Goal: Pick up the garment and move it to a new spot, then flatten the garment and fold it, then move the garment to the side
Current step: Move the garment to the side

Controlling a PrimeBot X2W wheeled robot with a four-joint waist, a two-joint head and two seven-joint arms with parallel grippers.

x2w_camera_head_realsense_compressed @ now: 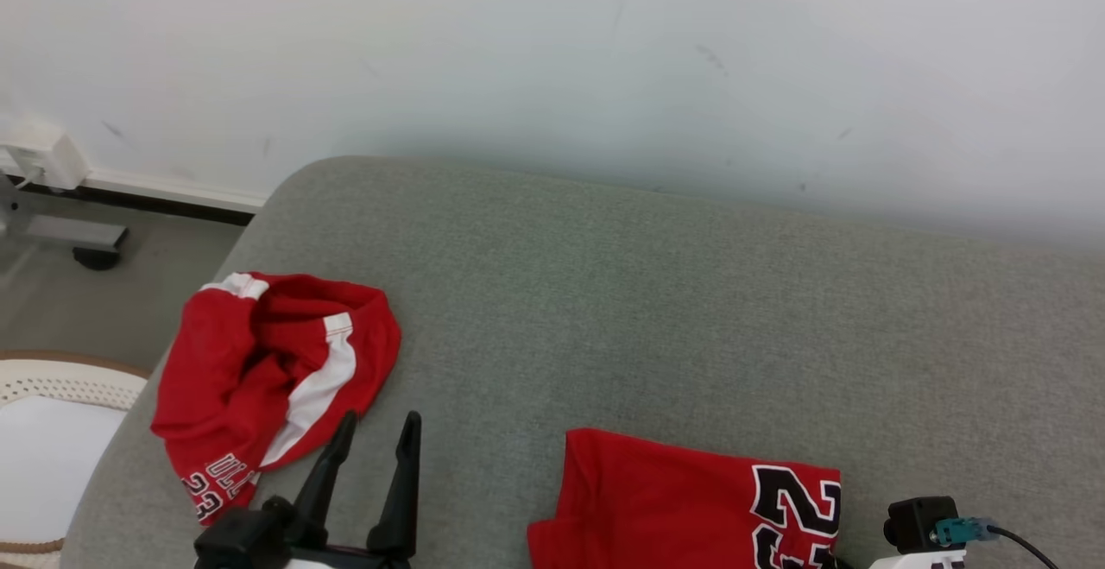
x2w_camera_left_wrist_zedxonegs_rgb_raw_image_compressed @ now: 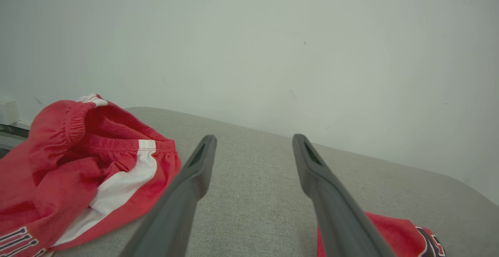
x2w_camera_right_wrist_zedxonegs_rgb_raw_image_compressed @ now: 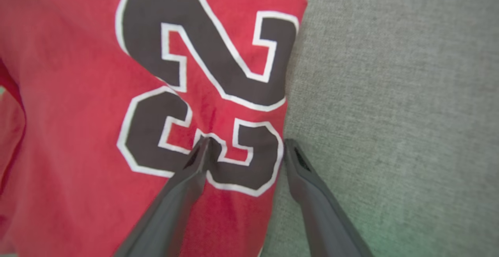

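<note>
My left gripper (x2w_camera_head_realsense_compressed: 380,420) stands with both dark fingers spread wide and nothing between them, pointing toward the far wall (x2w_camera_head_realsense_compressed: 552,51) over the grey sofa cushion (x2w_camera_head_realsense_compressed: 647,293). Just to its left lie the red shorts (x2w_camera_head_realsense_compressed: 259,362), crumpled in a heap at the cushion's left edge, with the elastic waistband on the far side, a white side stripe running through the folds and part of the lettering and a number showing at the near hem. The nearest edge of the shorts sits just beside my left finger, and I cannot tell whether they touch. My right gripper (x2w_camera_right_wrist_zedxonegs_rgb_raw_image_compressed: 247,142) is also open and grips nothing. It points down at the right edge of the folded red jersey (x2w_camera_head_realsense_compressed: 673,500), which lies flat on the near right part of the cushion with its black, white-outlined 23 facing up. One finger is over the 3, the other is over bare grey fabric just past the jersey's edge. Beyond the cushion's left side, low on the floor, is a pale basket (x2w_camera_head_realsense_compressed: 69,376) with a woven rim
</note>
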